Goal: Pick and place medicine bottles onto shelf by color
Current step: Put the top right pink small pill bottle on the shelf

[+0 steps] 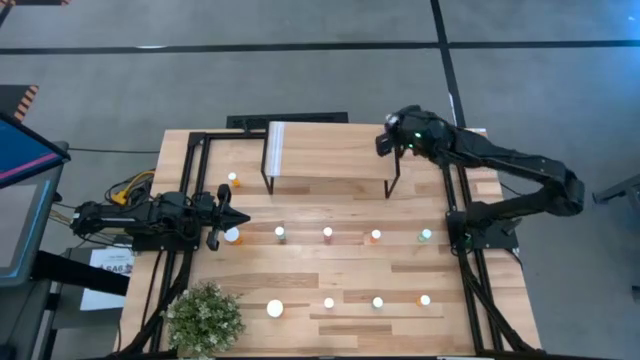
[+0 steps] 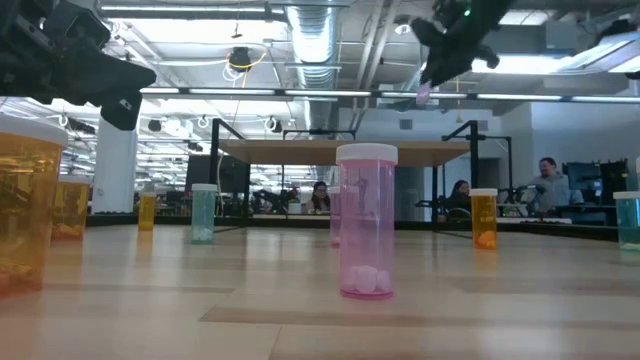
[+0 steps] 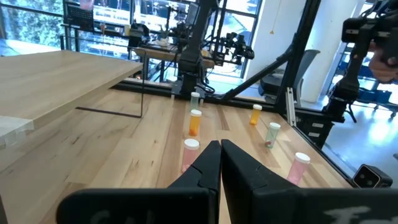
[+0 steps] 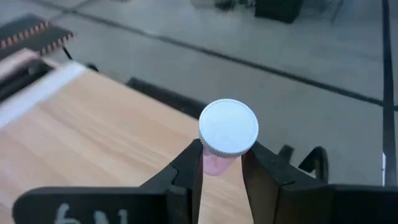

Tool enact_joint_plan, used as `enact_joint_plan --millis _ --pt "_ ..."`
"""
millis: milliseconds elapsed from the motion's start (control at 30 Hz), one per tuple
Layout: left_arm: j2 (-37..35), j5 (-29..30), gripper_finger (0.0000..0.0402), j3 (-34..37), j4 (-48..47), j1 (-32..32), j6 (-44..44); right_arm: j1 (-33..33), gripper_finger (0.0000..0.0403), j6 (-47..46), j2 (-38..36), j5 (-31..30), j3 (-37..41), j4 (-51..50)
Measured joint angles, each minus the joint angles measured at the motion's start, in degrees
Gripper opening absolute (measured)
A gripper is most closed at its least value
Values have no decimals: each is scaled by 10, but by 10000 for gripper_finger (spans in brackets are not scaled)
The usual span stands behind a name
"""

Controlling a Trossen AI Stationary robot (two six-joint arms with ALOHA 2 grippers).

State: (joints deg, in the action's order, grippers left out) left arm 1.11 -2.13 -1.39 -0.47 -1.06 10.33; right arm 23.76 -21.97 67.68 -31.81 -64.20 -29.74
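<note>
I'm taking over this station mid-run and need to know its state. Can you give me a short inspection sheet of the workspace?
Surface: wooden table, bare wood between items.
Job's things: shelf top bare; small white-capped bottles stand in two rows on the table.
Clutter: potted plant at the near left corner.
Grippers: right gripper shut on a pink bottle above the shelf's right end; left gripper shut, empty, low at the table's left.
Cables: orange and yellow bundle behind the left arm.
Surroundings: people seated in the room behind.
</note>
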Motion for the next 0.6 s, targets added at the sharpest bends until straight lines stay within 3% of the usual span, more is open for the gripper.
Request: enact_joint_plan --millis 300,600 --pt "0 0 0 0 0 0 0 43 112 0 77 47 -2 2" --pt "0 0 0 0 0 0 0 65 112 0 123 50 -2 2"
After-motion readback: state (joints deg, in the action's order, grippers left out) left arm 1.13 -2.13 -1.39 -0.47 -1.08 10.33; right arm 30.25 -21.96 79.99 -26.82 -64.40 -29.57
